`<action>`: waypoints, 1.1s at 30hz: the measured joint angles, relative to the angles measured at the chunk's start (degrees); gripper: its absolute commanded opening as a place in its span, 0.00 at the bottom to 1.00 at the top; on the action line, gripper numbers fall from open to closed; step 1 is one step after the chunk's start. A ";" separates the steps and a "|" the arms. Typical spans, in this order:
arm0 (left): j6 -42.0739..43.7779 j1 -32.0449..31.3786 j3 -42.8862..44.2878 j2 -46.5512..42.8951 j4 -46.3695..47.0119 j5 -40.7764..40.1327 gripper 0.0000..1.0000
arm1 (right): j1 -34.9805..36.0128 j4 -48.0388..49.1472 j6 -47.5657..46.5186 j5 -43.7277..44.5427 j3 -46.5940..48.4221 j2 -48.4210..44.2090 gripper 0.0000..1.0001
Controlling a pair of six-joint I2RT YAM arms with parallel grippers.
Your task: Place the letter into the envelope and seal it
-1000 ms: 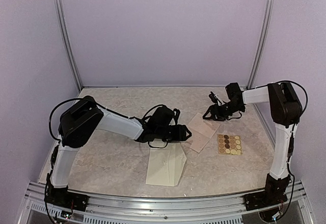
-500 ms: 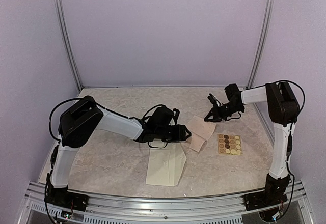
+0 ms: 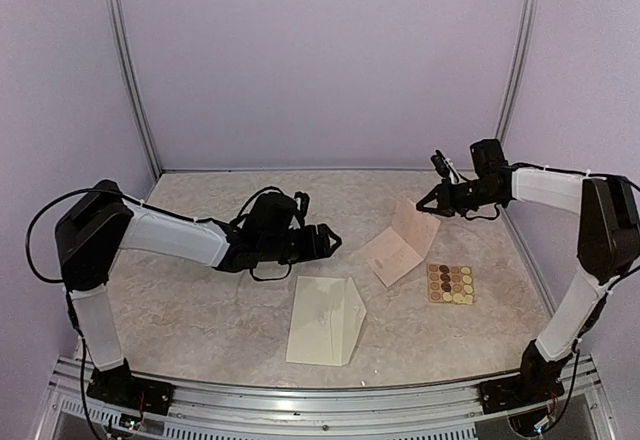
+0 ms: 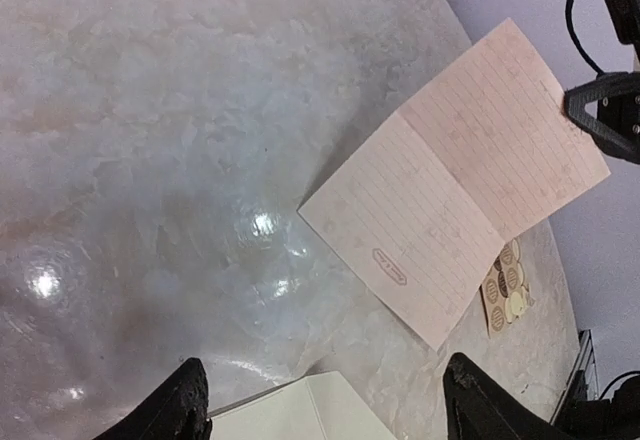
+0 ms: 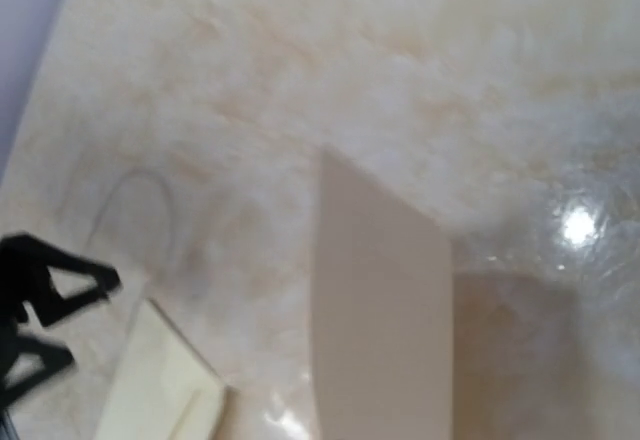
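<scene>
The cream envelope (image 3: 325, 320) lies flat near the table's front, its pointed flap toward the right; its corner (image 4: 310, 415) shows under my left wrist camera. The pinkish lined letter (image 3: 398, 248) lies unfolded to the right of it, crease in the middle (image 4: 450, 190). Its far half rises off the table, pinched at the edge by my right gripper (image 3: 436, 203), which is shut on it. In the right wrist view the letter (image 5: 385, 330) fills the middle and hides the fingers. My left gripper (image 3: 325, 242) hovers open just behind the envelope, holding nothing (image 4: 325, 410).
A small tan sheet of round brown stickers (image 3: 450, 283) lies right of the letter, near the right arm (image 4: 507, 285). Lilac walls and metal posts close in the marbled table (image 3: 200, 310) at the back and sides.
My right gripper has shut on the letter's far edge and drawn back to the right, lifting that half. My left arm has pulled back left, away from the letter, with its jaws wider.
</scene>
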 measured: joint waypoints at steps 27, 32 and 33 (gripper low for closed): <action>-2.56 8.92 -22.93 -28.22 1.31 -5.05 0.81 | 35.54 9.88 15.58 3.19 3.82 -23.67 0.00; -0.33 7.72 -25.99 -31.10 6.93 0.20 0.81 | 36.52 15.19 17.33 2.91 2.60 -24.11 0.00; 0.26 7.02 -26.53 -31.76 8.07 1.51 0.81 | 36.52 16.35 17.70 3.13 1.92 -24.41 0.00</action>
